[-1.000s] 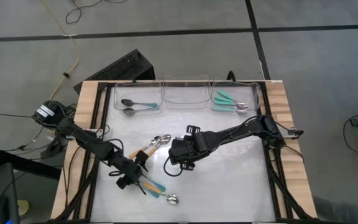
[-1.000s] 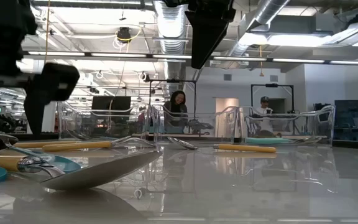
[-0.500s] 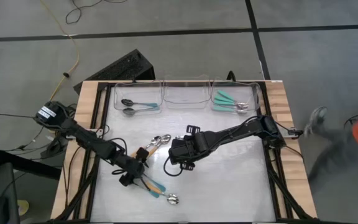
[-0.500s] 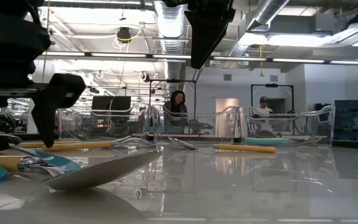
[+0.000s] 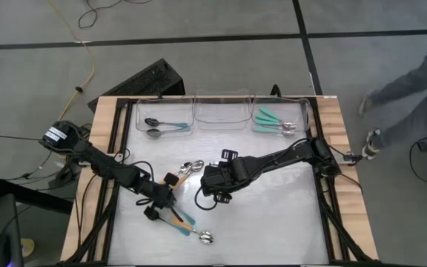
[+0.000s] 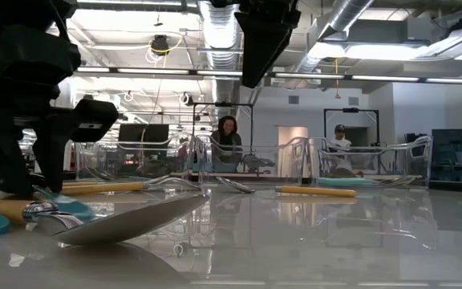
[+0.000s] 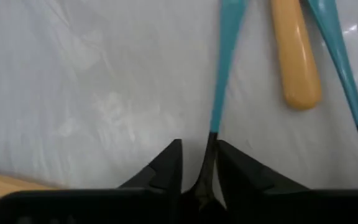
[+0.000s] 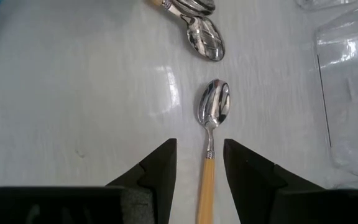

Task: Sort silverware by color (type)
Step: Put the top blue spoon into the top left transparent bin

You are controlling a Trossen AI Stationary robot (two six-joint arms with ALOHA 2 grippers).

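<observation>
Your left claw (image 7: 199, 167) is down near the worktop's (image 5: 273, 208) front-left corner, its fingers closing around the dark neck of a blue-handled spoon (image 7: 224, 68) lying flat beside an orange handle (image 7: 296, 56). Your right claw (image 8: 199, 163) hangs mid-worktop, fingers apart, straddling an orange-handled spoon (image 8: 210, 134) without touching it.

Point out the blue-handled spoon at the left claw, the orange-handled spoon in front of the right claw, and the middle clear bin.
Blue-handled spoon (image 7: 224, 68), left wrist view, on the handle's middle.
Orange-handled spoon (image 8: 212, 107), right wrist view, on the silver bowl.
Middle clear bin (image 5: 223, 126), high view, on its near wall.
</observation>
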